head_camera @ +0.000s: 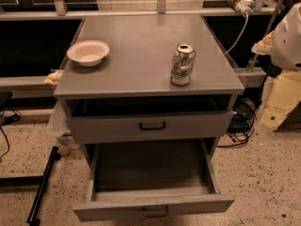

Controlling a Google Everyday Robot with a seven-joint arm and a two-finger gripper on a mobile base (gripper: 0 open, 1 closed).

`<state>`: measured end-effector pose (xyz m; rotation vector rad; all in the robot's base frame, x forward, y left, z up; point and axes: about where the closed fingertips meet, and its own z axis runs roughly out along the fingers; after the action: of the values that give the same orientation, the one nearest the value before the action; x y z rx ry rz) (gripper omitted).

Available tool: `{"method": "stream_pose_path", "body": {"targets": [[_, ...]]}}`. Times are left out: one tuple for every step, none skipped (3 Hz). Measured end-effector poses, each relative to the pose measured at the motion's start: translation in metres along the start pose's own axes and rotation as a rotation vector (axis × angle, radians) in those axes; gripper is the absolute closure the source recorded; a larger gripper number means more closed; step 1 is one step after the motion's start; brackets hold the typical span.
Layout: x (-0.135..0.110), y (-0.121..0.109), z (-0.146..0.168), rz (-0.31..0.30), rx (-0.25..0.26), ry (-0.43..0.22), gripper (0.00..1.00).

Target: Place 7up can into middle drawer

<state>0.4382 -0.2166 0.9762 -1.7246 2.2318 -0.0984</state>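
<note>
The 7up can [182, 64] is seen standing upright on the grey cabinet top [136, 36], toward the right front corner and just back from the front edge, its pull-tab top facing up. It is untouched, with nothing closed around it. Directly below and forward, the middle drawer [150, 171] is pulled well out, its long grey tray laid open and its low front panel carried nearest the camera with a small dark handle [155, 212]. Just above it, the taller-fronted drawer [150, 126] is seen, with a dark gap left between its front and the top. On the left side of the top, well apart from the can, a cream bowl [88, 52] is set upright. The gripper [282, 39] is held off at the right edge, well apart from the can and higher than the cabinet top; only a white rounded shape is shown, so whether it is open or closed cannot be told.
</note>
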Motion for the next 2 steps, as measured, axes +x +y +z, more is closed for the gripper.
{"method": "stream_pose_path", "body": {"targets": [[-0.003,-0.006,0.000,-0.003,0.019,-0.009,0.00],[-0.014,-0.031,0.013,-0.007,0.048,-0.046,0.00]]}}
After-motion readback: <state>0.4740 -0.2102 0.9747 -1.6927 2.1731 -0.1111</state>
